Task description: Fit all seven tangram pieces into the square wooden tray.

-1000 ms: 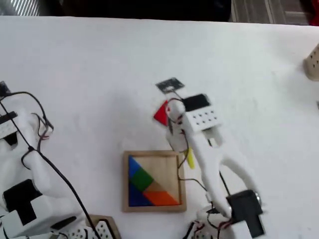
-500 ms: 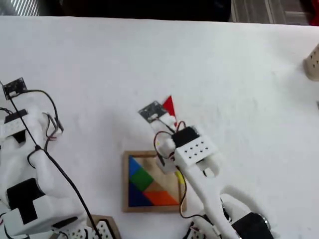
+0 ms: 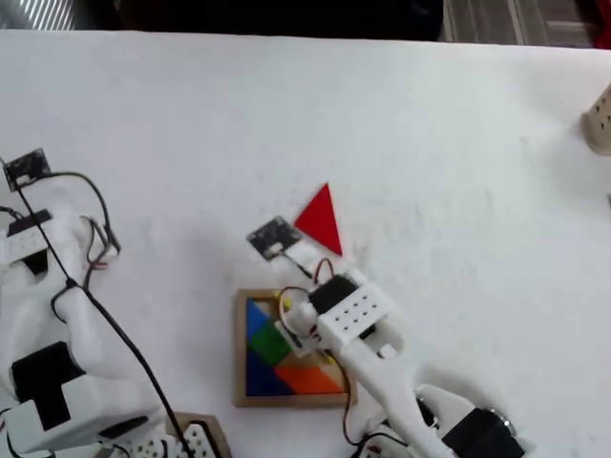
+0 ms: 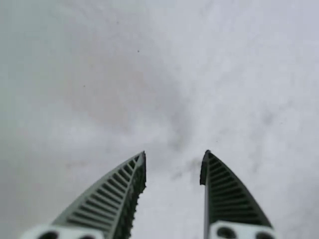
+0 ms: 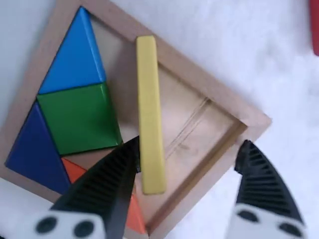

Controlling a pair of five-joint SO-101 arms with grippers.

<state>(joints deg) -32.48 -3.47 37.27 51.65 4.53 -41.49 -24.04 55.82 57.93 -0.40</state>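
The square wooden tray (image 3: 242,345) (image 5: 223,107) lies near the table's front edge. It holds a light blue triangle (image 5: 76,56), a green square (image 5: 76,118), a dark blue triangle (image 5: 31,149) and an orange piece (image 5: 75,170). A yellow piece (image 5: 148,112) stands on its edge in the tray's bare part, against one finger (image 5: 112,179) of my right gripper (image 5: 188,146), which hangs open over the tray. The right arm (image 3: 348,310) covers the tray's right side. A red triangle (image 3: 320,219) lies flat beyond the tray. My left gripper (image 4: 174,153) is open above bare white table, with its arm (image 3: 48,286) at the left.
A wooden block (image 3: 196,434) sits at the front edge beside the left arm's base. A pale perforated object (image 3: 600,119) stands at the far right edge. Loose cables trail along the left arm. White tabletop stretches beyond the red triangle.
My right arm has swung from beside the red triangle back over the tray, bringing the yellow piece into it. The red triangle now lies uncovered.
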